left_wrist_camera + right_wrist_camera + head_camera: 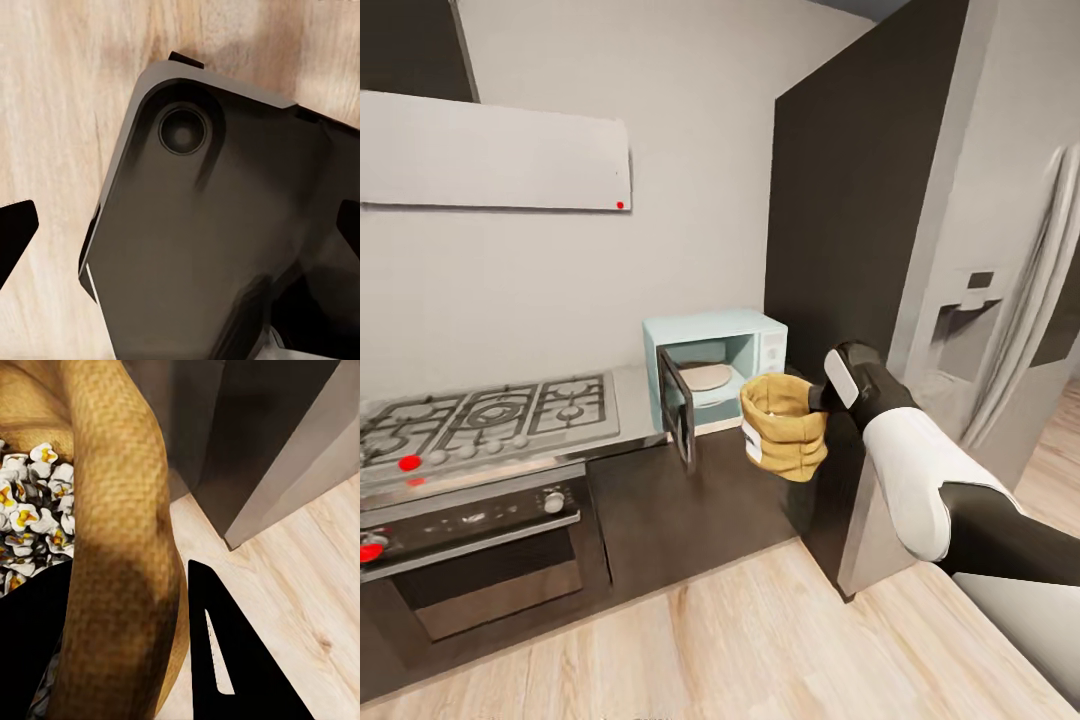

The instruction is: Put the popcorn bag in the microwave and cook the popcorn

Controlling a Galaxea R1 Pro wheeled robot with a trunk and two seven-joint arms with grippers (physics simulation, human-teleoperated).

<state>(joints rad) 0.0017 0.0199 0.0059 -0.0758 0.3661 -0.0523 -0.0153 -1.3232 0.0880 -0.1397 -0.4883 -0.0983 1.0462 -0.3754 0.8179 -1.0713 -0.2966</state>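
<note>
Kitchen countertop (640,385), open microwave (715,365), right tool (812,392) clamped on popcorn bag (785,425) rim, label unreadable, left tool's state unclear.

Gripper (127,652) astride popcorn bag (120,547) rim (popcorn (30,517) inside)

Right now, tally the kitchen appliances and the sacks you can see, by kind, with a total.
Microwave: 1
Gas hob: 1
Oven: 1
Hood: 1
Fridge: 1
Popcorn bag, held by the right claw: 1
Total: 6
</note>
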